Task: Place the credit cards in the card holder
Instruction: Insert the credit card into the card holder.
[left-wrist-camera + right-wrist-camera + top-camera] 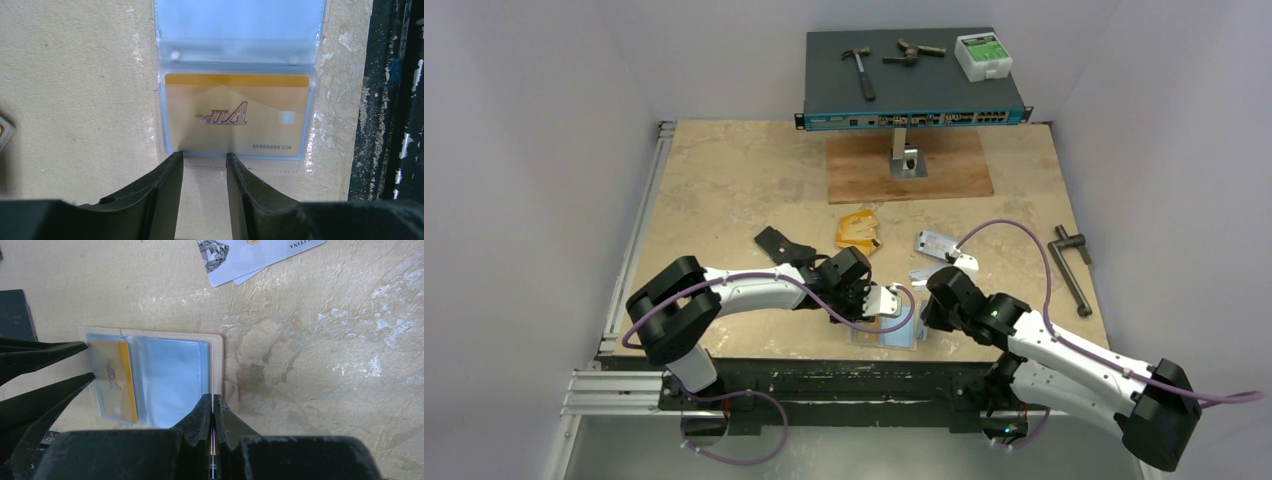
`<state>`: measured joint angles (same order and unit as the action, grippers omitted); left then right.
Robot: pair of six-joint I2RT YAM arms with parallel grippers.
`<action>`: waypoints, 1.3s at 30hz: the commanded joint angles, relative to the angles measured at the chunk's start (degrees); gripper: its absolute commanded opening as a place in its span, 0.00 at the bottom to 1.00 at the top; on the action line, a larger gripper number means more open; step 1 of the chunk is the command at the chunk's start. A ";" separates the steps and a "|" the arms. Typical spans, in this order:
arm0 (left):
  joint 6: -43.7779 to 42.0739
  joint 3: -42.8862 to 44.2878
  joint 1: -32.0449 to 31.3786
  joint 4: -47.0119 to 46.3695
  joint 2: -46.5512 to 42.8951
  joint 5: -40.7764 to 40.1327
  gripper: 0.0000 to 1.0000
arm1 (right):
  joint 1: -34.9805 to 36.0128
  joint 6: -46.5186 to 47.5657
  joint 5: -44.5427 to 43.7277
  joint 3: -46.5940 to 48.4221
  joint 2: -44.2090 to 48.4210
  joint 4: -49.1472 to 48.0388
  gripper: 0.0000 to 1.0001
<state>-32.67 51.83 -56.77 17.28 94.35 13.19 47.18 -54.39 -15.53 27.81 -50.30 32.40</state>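
Right gripper [212,407] fingers clenched, tips at card holder [170,375] edge. Left gripper [204,160] fingers apart, grasping nothing, just beside pocket [312,120] holding orange-gold card [237,112].

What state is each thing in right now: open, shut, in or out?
card holder, open, lying flat.
gold card, tucked inside a clear pocket.
silver cards, loose, outside the holder.
other gold cards, loose, outside the holder.
left gripper, open, holding nothing, tips at the pocket's edge.
right gripper, shut, tips at the holder's edge.
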 commanded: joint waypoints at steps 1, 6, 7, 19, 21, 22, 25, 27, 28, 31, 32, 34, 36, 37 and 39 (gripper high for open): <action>-1.26 -0.47 -0.29 0.03 -0.74 -0.49 0.36 | -0.18 -0.44 -1.48 3.16 1.42 1.29 0.00; -1.28 -0.39 -0.28 0.12 -0.60 -0.48 0.36 | -0.16 -0.01 -0.58 1.38 0.18 -2.14 0.00; -1.26 -0.38 -0.27 0.12 -0.76 -0.47 0.36 | -0.17 -0.06 -0.46 1.04 -0.03 -2.65 0.00; -1.26 0.01 -0.33 0.48 -0.56 -0.50 0.36 | -0.21 -0.52 -0.12 -0.25 -0.58 -3.64 0.00; -1.26 -0.06 -0.27 0.52 -0.61 -0.50 0.36 | -0.20 -0.53 0.01 -0.68 -0.58 -4.03 0.00; -1.27 0.00 -0.27 0.48 -0.65 -0.52 0.36 | -0.16 -0.62 0.12 -0.98 -0.63 -4.20 0.00; -1.35 -0.06 -0.27 0.61 -0.78 -0.54 0.36 | -0.16 -0.71 0.29 -1.64 -0.66 -4.81 0.00; -1.41 -0.04 -0.27 0.61 -0.90 -0.54 0.36 | -0.20 -0.87 0.48 -2.07 -0.67 -5.08 0.00; -1.43 0.01 -0.29 0.64 -0.89 -0.61 0.36 | -0.21 -0.98 0.61 -2.37 -0.67 -5.31 0.00; -1.44 -0.06 -0.29 0.66 -0.94 -0.53 0.36 | -0.18 -1.35 1.05 -3.03 -0.67 -5.95 0.00; -1.44 0.00 -0.27 0.65 -0.92 -0.60 0.36 | -0.21 -1.45 1.26 -3.25 -0.68 -6.18 0.00; -1.53 -0.07 -0.27 0.65 -0.96 -0.52 0.36 | -0.17 -1.74 1.37 -3.68 -0.61 -6.50 0.00; -1.52 0.00 -0.33 0.73 -1.01 -0.48 0.36 | -0.16 -2.10 1.67 -4.11 -0.46 -6.83 0.00; -1.52 -0.05 -0.30 0.79 -0.98 -0.48 0.36 | -0.20 -2.41 1.78 -4.44 -0.21 -6.95 0.00; -1.59 -0.04 -0.30 0.82 -1.01 -0.50 0.36 | -0.16 -3.21 2.02 -5.15 0.51 -7.22 0.00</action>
<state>-32.71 51.83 -56.77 17.43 94.35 13.19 47.18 -55.70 -13.96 24.23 -50.70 26.06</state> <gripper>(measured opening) 0.362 0.004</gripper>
